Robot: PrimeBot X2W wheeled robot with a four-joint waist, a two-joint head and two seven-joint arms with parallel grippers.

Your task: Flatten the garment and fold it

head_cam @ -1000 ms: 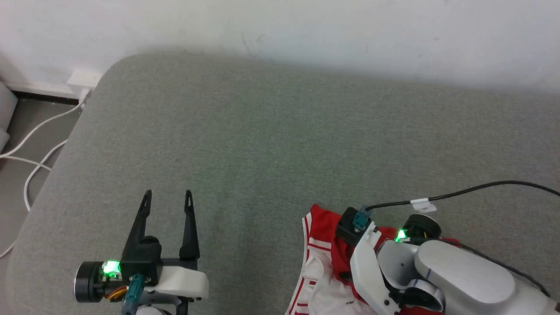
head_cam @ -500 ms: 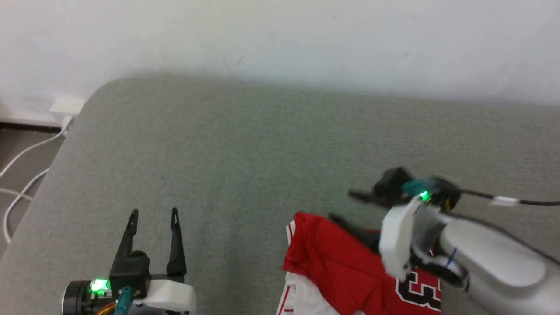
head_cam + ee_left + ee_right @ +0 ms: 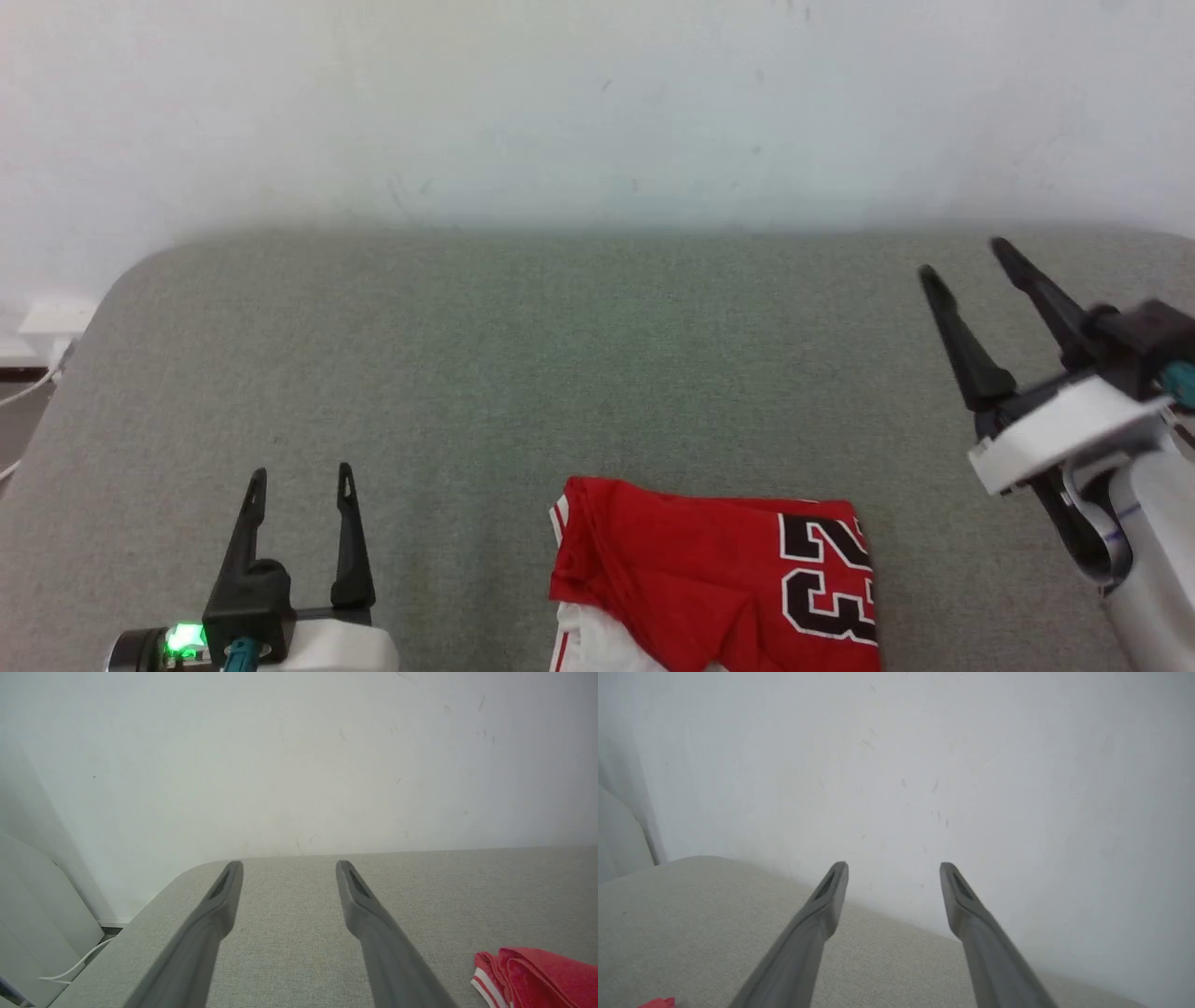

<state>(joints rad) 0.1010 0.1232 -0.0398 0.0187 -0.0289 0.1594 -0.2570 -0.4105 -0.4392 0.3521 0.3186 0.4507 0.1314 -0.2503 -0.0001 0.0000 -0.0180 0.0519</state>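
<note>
The red garment (image 3: 719,574) lies folded into a compact block near the front edge of the grey cushion, its black-and-white "23" facing up and a white sleeve peeking out underneath. The left wrist view catches the garment's (image 3: 537,970) striped hem at the lower right. My left gripper (image 3: 299,476) is open at the lower left, well clear of the cloth, nothing between its fingers. My right gripper (image 3: 966,259) is open and raised at the right, up and to the right of the garment. In the right wrist view the right gripper (image 3: 893,868) faces the wall with a red scrap of garment (image 3: 656,1003) at the bottom left.
The grey cushion (image 3: 560,373) spreads wide with a white wall (image 3: 597,103) right behind it. A white socket (image 3: 51,317) and a cable sit off the rounded left corner. The left wrist view shows a white cable (image 3: 74,968) on the floor at the left.
My right gripper let go of the garment, lifted and swung far right, now open. The garment settled flat with the "23" showing. The head camera tilted up, shifting the whole picture down.
</note>
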